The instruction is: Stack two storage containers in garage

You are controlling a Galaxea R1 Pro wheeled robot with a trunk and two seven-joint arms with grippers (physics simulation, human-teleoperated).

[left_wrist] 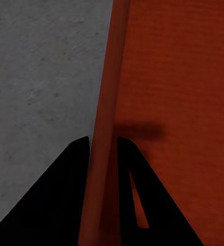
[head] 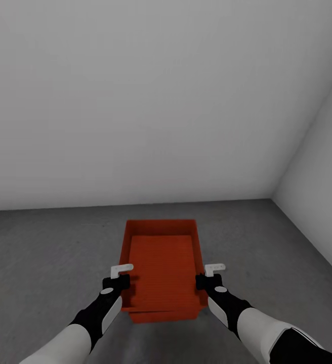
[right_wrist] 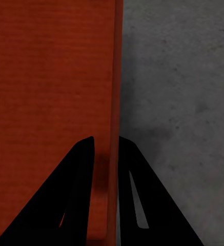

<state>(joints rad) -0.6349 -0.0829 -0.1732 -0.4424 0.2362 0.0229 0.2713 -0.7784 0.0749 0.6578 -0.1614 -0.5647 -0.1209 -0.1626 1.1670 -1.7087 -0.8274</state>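
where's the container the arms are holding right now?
In the head view the storage container is low centre, over the grey floor near the white wall, with the left gripper on its left wall and the right gripper on its right wall.

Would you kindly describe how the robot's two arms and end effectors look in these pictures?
Both arms have glossy white forearm shells that give way to black wrist housings. The left end effector and right end effector have black bodies with small pale grey brackets on top. In the wrist views, the fingers are plain black tapered wedges.
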